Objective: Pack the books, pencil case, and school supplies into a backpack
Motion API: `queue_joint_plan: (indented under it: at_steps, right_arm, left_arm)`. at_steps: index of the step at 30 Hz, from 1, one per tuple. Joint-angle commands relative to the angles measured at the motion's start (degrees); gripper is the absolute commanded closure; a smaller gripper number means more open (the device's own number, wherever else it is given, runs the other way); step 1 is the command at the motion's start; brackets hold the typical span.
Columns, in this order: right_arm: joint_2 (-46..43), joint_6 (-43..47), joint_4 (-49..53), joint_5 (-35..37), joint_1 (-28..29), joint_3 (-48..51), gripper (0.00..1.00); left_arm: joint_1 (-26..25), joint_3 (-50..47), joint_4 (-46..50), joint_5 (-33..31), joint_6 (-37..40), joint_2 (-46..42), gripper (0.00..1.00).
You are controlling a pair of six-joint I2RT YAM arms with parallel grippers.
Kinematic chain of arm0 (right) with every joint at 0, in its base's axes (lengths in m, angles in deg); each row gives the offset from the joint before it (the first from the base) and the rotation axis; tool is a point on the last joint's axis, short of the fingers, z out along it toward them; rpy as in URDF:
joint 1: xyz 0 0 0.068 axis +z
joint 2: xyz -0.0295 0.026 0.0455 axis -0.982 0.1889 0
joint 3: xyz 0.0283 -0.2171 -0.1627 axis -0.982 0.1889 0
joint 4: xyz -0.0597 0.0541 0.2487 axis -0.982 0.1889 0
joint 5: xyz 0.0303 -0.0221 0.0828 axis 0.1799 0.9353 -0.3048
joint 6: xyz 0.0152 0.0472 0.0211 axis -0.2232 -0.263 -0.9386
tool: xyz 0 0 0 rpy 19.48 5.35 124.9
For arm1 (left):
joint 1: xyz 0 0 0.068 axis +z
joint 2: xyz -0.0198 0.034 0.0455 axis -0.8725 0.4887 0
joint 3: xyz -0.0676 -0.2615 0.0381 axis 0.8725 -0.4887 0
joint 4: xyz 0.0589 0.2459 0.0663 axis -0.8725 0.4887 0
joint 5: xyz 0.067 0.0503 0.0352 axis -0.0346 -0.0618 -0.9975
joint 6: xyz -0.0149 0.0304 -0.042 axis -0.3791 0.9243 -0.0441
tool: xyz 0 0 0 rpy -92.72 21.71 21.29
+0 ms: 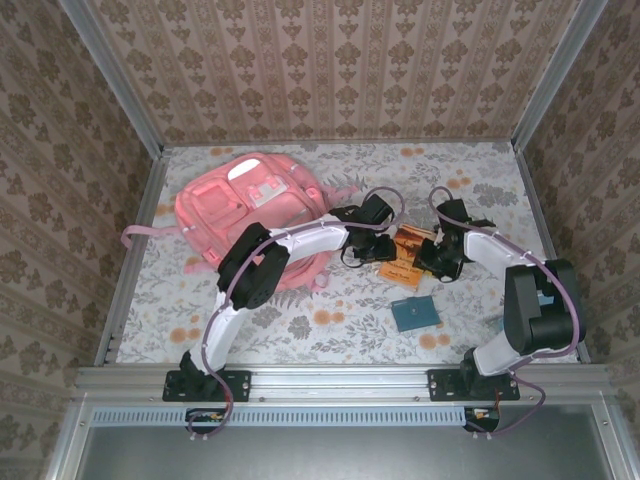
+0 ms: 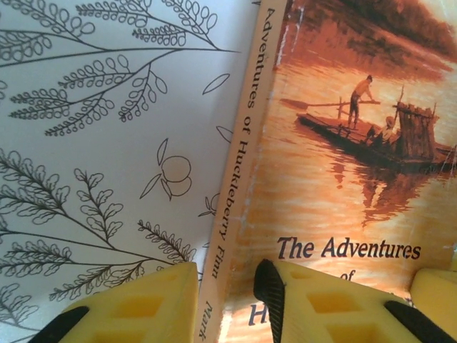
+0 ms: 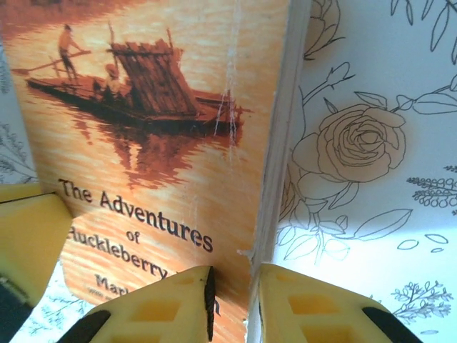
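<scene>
The thin orange book lies on the patterned table between my two grippers. My left gripper straddles its spine: one yellow finger is beside the spine and the other is over the cover, a narrow gap left between them. My right gripper straddles the opposite page edge, open a little, one finger over the cover. The small teal book lies nearer the front. The salmon-pink backpack lies at the back left. The pencil case is out of view.
Metal rails and wallpapered walls close in the floral table on three sides. The backpack's pink strap trails toward the left rail. The left arm's forearm crosses the backpack's near right corner.
</scene>
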Motion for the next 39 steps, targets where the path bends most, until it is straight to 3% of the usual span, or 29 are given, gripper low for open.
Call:
queue_joint_plan:
  at_steps: [1, 10, 12, 17, 20, 26, 33, 39]
  right_arm:
    - [-2.7, -1.4, 1.5, -3.9, 1.2, -3.4, 0.78]
    - [-3.7, -3.6, 3.8, -1.6, 2.0, -5.8, 0.93]
    - [-3.8, -3.7, 3.4, -1.2, 2.0, -5.8, 1.00]
    - [-6.0, -2.6, 2.0, -2.6, 1.6, -5.9, 1.00]
    - [-10.3, -2.0, -1.8, -8.2, 0.6, -5.0, 1.00]
    - [-15.7, -3.4, -7.6, -20.0, -0.3, -5.6, 1.00]
    - [-16.9, -6.2, -14.2, -32.9, -0.1, -5.8, 1.00]
    - [-16.2, -8.5, -19.8, -40.0, 1.3, -4.8, 1.00]
  left_arm:
    - [-0.7, 0.1, 1.0, 1.9, 0.7, 2.8, 0.71]
    - [-0.4, -1.6, -0.3, 1.9, 2.5, 1.7, 0.73]
    - [-0.2, -1.4, -1.0, 2.6, 3.2, 0.6, 0.71]
    - [1.7, -1.0, -1.7, 3.9, 5.0, -4.9, 0.58]
    - [3.6, -2.3, -2.1, 4.3, 5.5, -9.6, 0.40]
    - [8.3, -11.6, -7.9, 8.3, 3.6, -19.4, 0.14]
    - [13.3, -25.1, -19.4, 17.4, -0.8, -29.7, 0.02]
    - [15.1, -34.1, -29.7, 23.5, -5.0, -34.6, 0.01]
